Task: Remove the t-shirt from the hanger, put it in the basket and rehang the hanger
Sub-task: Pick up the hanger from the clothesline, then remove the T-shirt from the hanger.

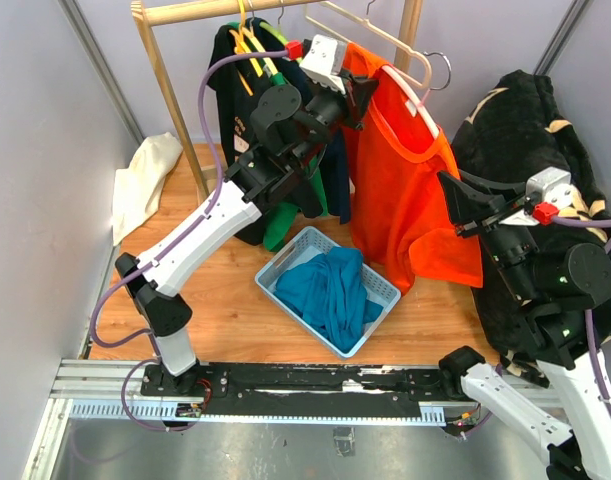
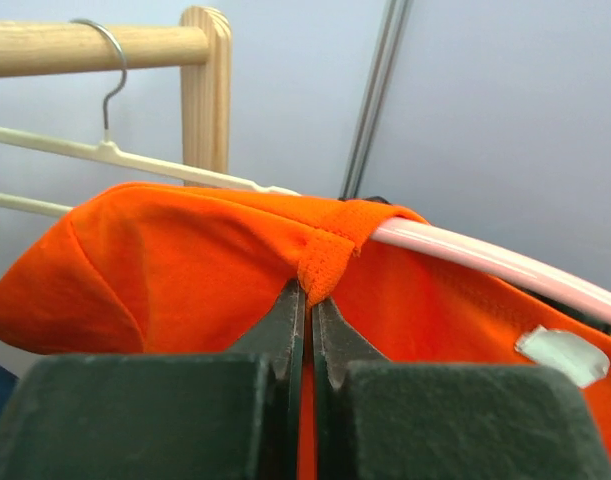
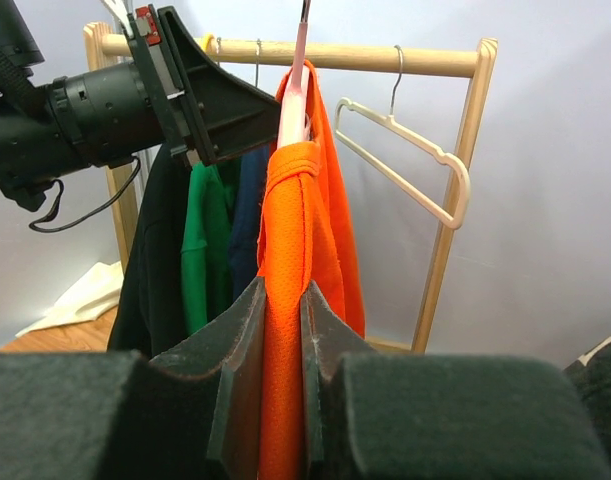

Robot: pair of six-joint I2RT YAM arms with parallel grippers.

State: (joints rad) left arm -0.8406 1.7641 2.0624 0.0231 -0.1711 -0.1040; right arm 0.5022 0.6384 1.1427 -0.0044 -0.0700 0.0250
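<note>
The orange t-shirt (image 1: 405,190) hangs on a pale pink hanger (image 1: 410,95) over the right half of the tabletop (image 1: 235,320), its hem dropping beside the blue basket (image 1: 281,262).

Nearest to us, that basket sits in the middle of the tabletop with a teal cloth (image 1: 330,285) bundled inside. Just behind and to the right, the right claw (image 1: 453,205) has closed on the shirt's right-hand edge. From its wrist camera we see orange fabric (image 3: 285,300) running down through the narrow slot between the two fingers (image 3: 240,370), which press it from both sides.

Farther back and higher, the left claw (image 1: 363,88) reaches the shirt's upper left shoulder. Its wrist view shows the fingers (image 2: 280,330) drawn tight together, pinching a small fold of the orange collar seam (image 2: 323,262) right where the hanger's tube (image 2: 485,262) emerges from the cloth.

Behind them stands the wooden rack (image 1: 185,10) with dark and green garments (image 1: 240,110) and bare hangers (image 1: 385,40). A cream cloth (image 1: 145,180) lies far left, and a black patterned fabric (image 1: 525,120) lies far right.
</note>
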